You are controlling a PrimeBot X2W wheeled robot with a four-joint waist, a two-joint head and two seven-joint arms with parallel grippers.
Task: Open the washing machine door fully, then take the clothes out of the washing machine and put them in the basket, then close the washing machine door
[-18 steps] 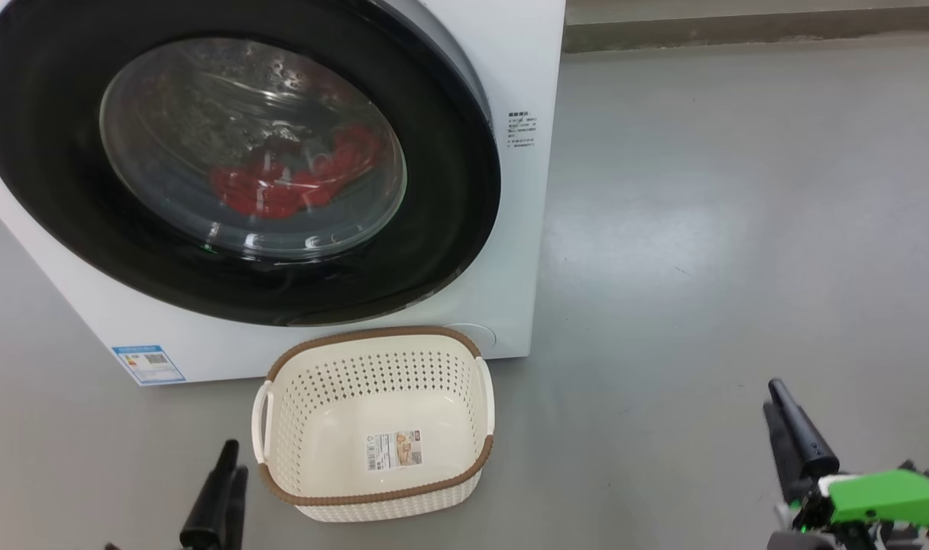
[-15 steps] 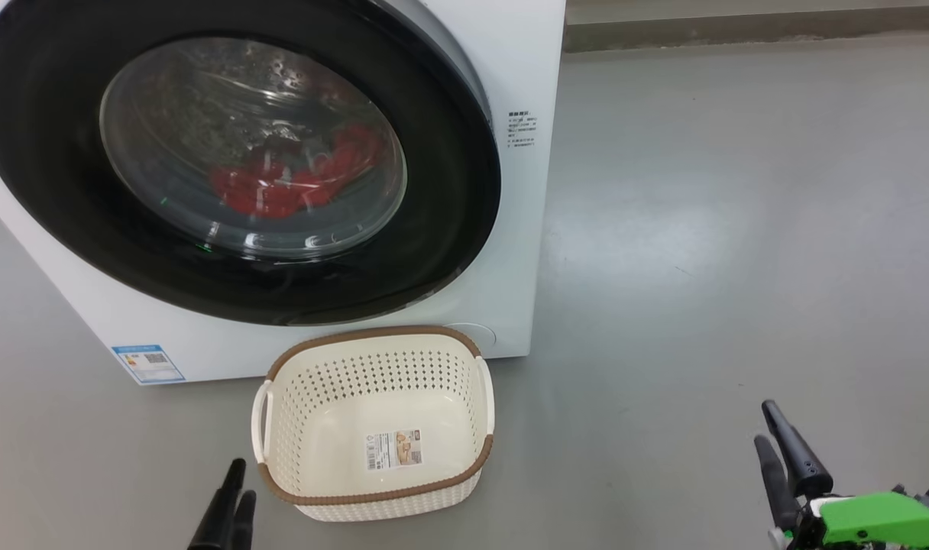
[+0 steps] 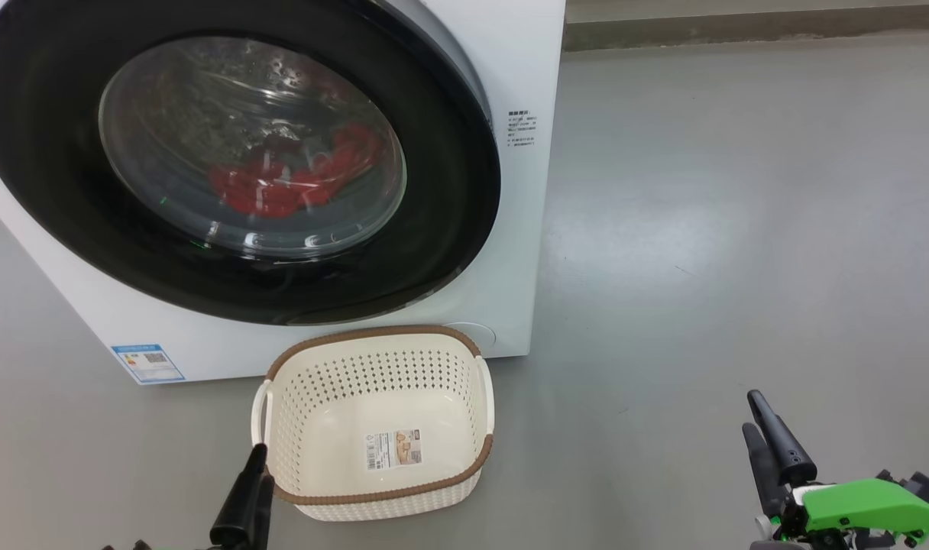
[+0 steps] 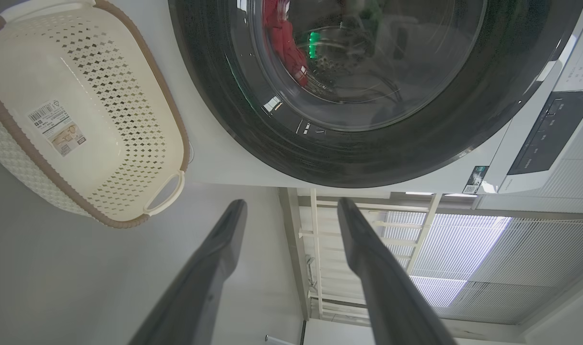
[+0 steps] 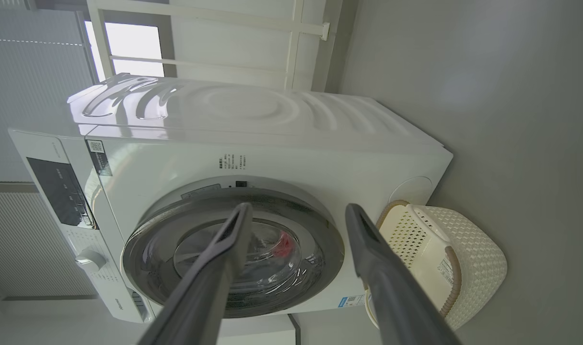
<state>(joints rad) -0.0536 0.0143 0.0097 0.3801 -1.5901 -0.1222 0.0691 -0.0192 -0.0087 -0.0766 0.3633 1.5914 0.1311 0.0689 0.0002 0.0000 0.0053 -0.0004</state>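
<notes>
The washing machine door [image 3: 441,198] stands slightly ajar on the white washing machine [image 3: 522,229]. The red clothes [image 3: 281,187] lie in a low heap at the bottom of the drum, seen through the glass bowl. The cream basket [image 3: 373,334] stands empty on the grey floor [image 3: 701,229], just in front of the machine and below the door's lower edge.

Both pincers are open and hold nothing. The left pincer [image 4: 291,206] hovers low beside the basket's near left corner, and the right pincer [image 3: 751,412] hangs well apart to the right.

The door looks rigid and fairly heavy, and it should swing on its hinge rather than lift. Its glossy black rim is likely slippery, so squeezing the face would probably slide off. A grey strip along the door's right edge in the head view may be a finger recess, though I cannot tell for sure. Hooking one finger behind that edge seems the best hold.

The clothes look soft, light and limp. Pinching a bunched fold on top of the heap should lift them, but loose ends may trail and catch on the drum's mouth. The basket looks light and could skid if bumped.
</notes>
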